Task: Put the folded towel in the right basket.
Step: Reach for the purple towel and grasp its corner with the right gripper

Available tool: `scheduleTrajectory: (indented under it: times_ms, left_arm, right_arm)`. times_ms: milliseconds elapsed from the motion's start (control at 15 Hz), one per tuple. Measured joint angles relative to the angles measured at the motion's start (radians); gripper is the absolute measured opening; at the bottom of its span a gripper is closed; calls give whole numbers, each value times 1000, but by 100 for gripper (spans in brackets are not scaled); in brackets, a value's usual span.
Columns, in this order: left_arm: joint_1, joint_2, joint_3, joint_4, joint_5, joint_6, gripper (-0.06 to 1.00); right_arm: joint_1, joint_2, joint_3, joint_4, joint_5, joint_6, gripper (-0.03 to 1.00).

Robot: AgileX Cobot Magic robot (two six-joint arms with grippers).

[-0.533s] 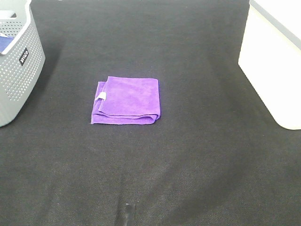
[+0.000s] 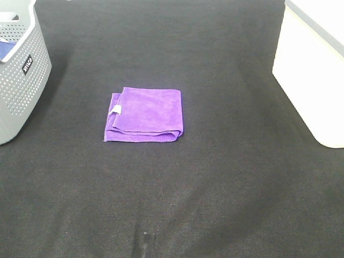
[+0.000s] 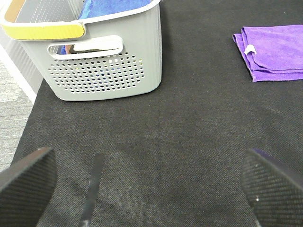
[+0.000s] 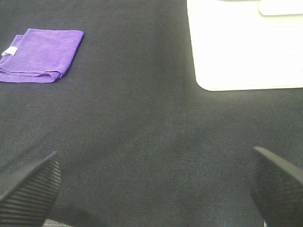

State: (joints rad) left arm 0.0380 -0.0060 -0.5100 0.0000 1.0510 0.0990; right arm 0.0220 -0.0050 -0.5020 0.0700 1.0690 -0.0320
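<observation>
A folded purple towel (image 2: 144,115) with a small white tag lies flat on the black mat, left of centre. It also shows in the left wrist view (image 3: 272,51) and the right wrist view (image 4: 40,55). The white basket (image 2: 312,70) stands at the right edge of the mat; it also shows in the right wrist view (image 4: 244,47). My left gripper (image 3: 147,189) is open and empty, high over the mat near the grey basket. My right gripper (image 4: 151,189) is open and empty, over bare mat between the towel and the white basket. Neither gripper shows in the exterior view.
A grey perforated basket (image 2: 21,70) stands at the left edge, holding blue cloth (image 3: 113,7); it fills the upper part of the left wrist view (image 3: 104,66). Grey floor (image 3: 14,94) lies beyond the mat's edge. A dark thin object (image 2: 145,244) lies near the mat's front edge.
</observation>
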Motion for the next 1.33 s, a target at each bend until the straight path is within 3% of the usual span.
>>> scheduleTrajectory:
  times_ms: [1067, 1200, 1333]
  left_arm:
    - [0, 0, 0, 0, 0, 0, 99]
    - [0, 0, 0, -53, 0, -45, 99]
    - [0, 0, 0, -97, 0, -25, 99]
  right_arm:
    - [0, 0, 0, -31, 0, -5, 98]
    - [0, 0, 0, -37, 0, -6, 98]
    - [0, 0, 0, -37, 0, -9, 98]
